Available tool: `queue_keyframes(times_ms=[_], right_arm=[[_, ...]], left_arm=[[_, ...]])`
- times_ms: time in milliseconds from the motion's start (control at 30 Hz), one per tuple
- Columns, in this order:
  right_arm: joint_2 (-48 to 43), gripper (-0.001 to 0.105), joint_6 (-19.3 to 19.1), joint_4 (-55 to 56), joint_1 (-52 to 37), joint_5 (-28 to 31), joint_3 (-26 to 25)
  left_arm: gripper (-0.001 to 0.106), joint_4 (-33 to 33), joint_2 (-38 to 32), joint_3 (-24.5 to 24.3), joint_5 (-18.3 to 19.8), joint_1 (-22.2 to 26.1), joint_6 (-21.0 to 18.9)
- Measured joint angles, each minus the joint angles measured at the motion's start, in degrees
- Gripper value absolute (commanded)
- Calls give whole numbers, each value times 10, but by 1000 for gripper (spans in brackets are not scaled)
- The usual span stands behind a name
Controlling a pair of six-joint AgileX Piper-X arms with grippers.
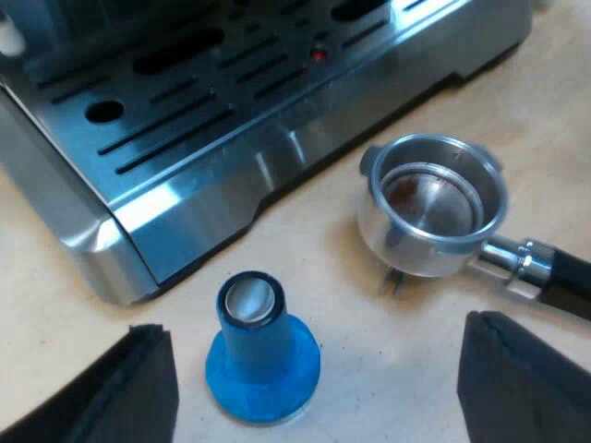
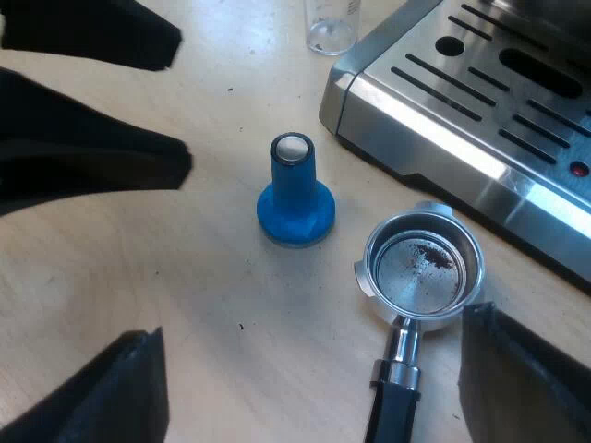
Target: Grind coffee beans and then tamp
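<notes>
Closest to our wrist cameras, the left gripper (image 1: 314, 328) keeps its two black fingers wide apart with nothing between them, and the right gripper (image 2: 312, 321) is spread and empty in the same way. Just beyond the left fingers, the blue tamper (image 1: 263, 355) stands upright on its wide base on the wooden table (image 1: 388, 388), with a small metal disc at the top of its stem. It looks light and stiff, and we think the narrow stem is the good place to take it. A little further, apart from the tamper, the metal holder (image 1: 434, 203) lies loose on the table with its basket open upward. We see only some brown traces of coffee inside, so we judge that the grinding is not yet done. The holder seems heavy, rigid and smooth. Its round polished basket would slip between the fingers, so we would grasp the dark handle (image 1: 565, 281), which points away from the machine. Behind the holder is the espresso machine (image 1: 185, 212) with its slotted drip tray (image 1: 175, 111). Farthest, a measuring glass (image 2: 330, 23) stands beside the machine's corner.
</notes>
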Motion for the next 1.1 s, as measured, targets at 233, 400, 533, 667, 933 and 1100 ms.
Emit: queue_keyframes(times_ms=[233,400,533,667,933,1100], right_arm=[[0,67,0,0,0,0,0],[0,67,0,0,0,0,0],[0,67,0,0,0,0,0],[0,67,0,0,0,0,0],[0,67,0,0,0,0,0],[0,67,0,0,0,0,0]], left_arm=[[66,-114,139,0,-1,0,0],[66,-177,214,0,-1,0,0],[66,-216,275,0,-1,0,0],[66,-263,324,0,-2,0,0],[46,-293,377,0,-2,0,0],[24,-293,377,0,-2,0,0]])
